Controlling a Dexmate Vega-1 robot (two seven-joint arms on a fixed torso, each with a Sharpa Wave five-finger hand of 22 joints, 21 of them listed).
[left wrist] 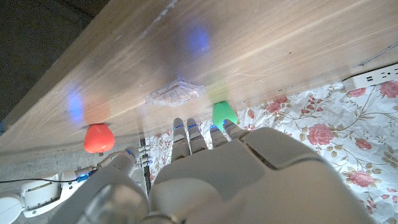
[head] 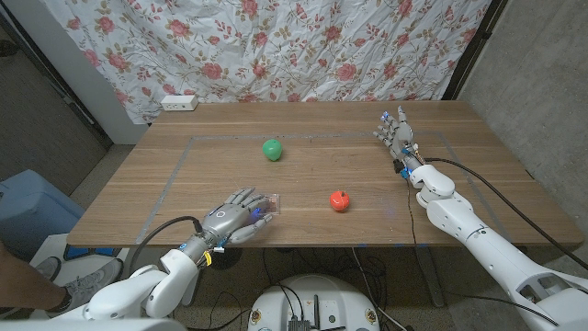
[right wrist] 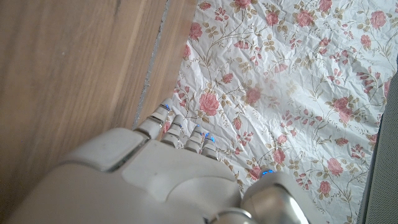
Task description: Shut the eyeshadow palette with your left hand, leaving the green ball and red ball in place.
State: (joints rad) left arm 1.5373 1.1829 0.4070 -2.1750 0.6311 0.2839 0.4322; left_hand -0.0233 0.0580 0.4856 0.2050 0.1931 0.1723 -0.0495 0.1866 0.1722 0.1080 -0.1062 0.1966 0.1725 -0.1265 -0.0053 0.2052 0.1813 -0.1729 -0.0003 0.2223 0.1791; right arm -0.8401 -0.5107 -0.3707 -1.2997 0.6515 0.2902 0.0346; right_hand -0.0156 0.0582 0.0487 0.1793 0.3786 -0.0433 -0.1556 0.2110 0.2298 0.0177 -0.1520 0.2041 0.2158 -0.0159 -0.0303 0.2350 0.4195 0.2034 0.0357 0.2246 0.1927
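The eyeshadow palette [head: 270,204] is a small clear case lying low on the wood near the table's front edge; in the left wrist view the palette [left wrist: 175,92] looks flat, its lid down. My left hand [head: 235,217] hovers just to its left, fingers spread and extended toward it, holding nothing; the fingertips [left wrist: 186,124] reach over the case's left part. The green ball [head: 272,149] sits farther back at mid-table, the red ball [head: 340,200] to the right of the palette. My right hand [head: 397,134] stands at the far right, fingers apart, empty.
A thin taped rectangle [head: 188,147] outlines the work area. A white power strip [head: 179,102] lies at the table's back left corner before the floral cloth [head: 303,46]. A blue bin [head: 28,211] and a person's leg [head: 23,280] are left of the table.
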